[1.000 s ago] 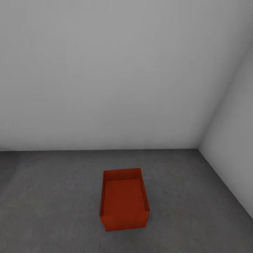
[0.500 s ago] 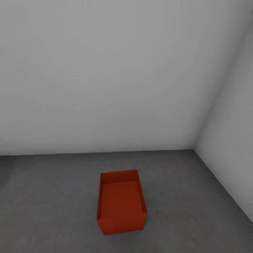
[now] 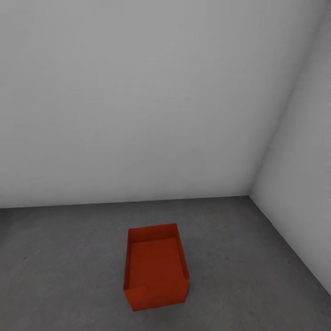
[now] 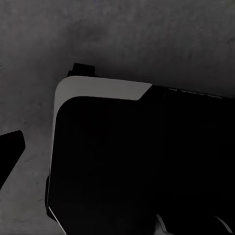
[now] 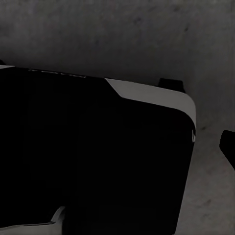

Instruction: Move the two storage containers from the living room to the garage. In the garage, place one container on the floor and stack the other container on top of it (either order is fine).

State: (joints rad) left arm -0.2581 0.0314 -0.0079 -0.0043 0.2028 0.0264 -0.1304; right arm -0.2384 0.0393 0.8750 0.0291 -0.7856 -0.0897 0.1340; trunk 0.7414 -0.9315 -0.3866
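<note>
Nearest, both wrist views look down on the robot's own dark base, a black body with a pale grey rounded edge (image 4: 103, 90) (image 5: 156, 93), over the speckled grey floor (image 4: 147, 34). In the left wrist view, pale slivers at the frame's edge (image 4: 164, 226) may be claw fingertips, and a similar pale sliver sits in the right wrist view (image 5: 58, 215); I cannot tell how far either claw is open or whether it holds anything.

Farther out in the head view, 1 storage container (image 3: 155, 272) stands on the dark concrete floor (image 3: 59, 276) of the garage, at about 6 o'clock in the frame. It is an orange-red, lidless bin, upright, with its long axis running away from the camera and its open top showing the inside bottom. It stands alone, well apart from the walls.

Beyond it, the floor meets a plain grey-white wall (image 3: 138, 101) at 12 o'clock, which joins a 2nd wall (image 3: 303, 184) at about 3 o'clock in a corner.
</note>
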